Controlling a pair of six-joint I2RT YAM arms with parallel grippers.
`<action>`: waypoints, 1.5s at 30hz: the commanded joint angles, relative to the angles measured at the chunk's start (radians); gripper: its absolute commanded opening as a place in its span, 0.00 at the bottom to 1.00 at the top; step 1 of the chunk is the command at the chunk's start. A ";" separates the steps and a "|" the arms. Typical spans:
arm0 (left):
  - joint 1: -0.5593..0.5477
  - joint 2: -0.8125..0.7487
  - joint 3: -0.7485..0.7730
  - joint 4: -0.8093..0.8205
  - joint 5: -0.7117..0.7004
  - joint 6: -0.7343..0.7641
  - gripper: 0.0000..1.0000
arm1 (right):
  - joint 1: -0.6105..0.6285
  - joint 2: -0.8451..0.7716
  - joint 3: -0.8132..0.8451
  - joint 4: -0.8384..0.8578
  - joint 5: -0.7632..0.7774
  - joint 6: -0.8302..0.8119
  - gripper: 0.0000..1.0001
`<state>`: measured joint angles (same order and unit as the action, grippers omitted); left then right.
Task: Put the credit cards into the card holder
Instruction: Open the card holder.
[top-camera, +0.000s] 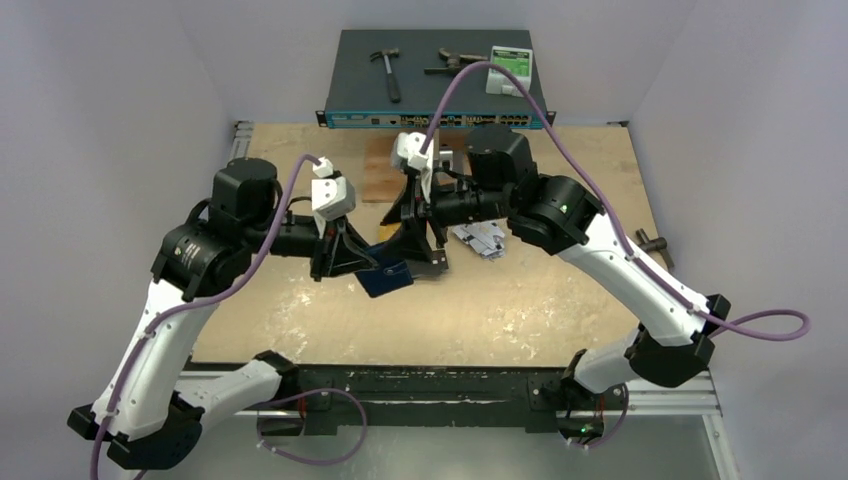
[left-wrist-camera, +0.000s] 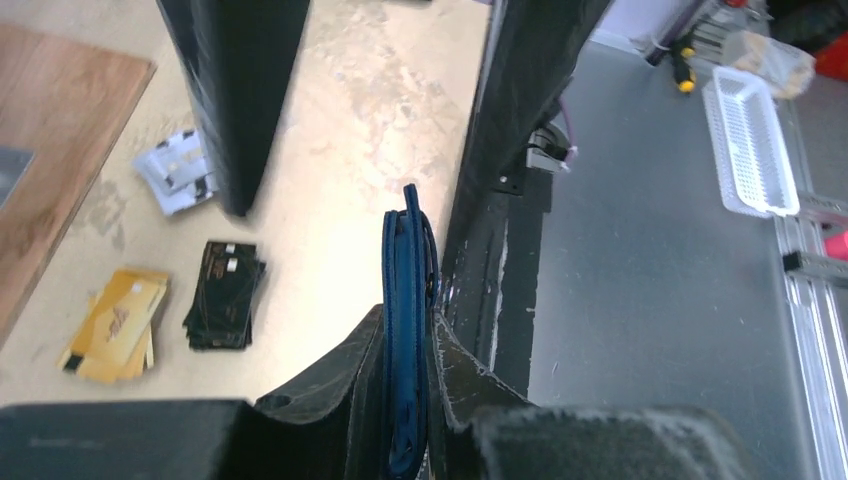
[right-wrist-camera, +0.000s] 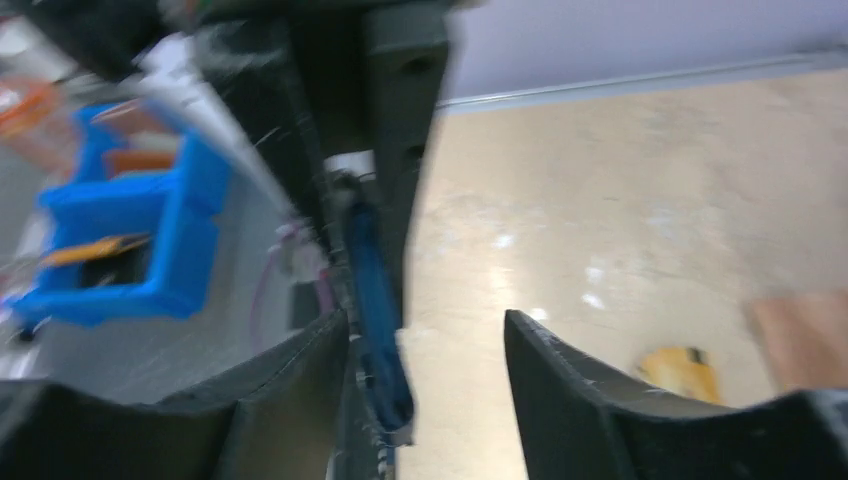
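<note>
Navy card holder (left-wrist-camera: 405, 330); gold cards (left-wrist-camera: 115, 325), black cards (left-wrist-camera: 225, 295), silver-grey striped cards (left-wrist-camera: 178, 172).

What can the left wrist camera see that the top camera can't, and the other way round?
Only the left wrist view shows plainly: stacks of gold cards and black cards lying flat, and a white mesh tray off to the side. Only the top view: the left arm and right arm whole, and a hammer on the dark box at the back. Both: the navy card holder pinched in the left gripper, and the silver-grey cards.
</note>
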<state>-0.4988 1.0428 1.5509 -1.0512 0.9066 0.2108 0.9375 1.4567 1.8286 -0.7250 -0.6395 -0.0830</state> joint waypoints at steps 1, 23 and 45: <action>-0.001 -0.109 -0.122 0.267 -0.212 -0.309 0.00 | -0.003 -0.071 -0.012 0.203 0.473 0.129 0.63; 0.001 -0.219 -0.235 0.523 -0.782 -0.438 0.00 | -0.006 -0.140 -0.504 0.931 0.540 0.836 0.72; 0.003 -0.240 -0.211 0.556 -0.664 -0.500 0.00 | -0.008 -0.062 -0.582 1.143 0.426 1.061 0.50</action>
<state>-0.4976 0.8097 1.3106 -0.5735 0.1699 -0.2535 0.9241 1.4010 1.2671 0.3592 -0.1795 0.9325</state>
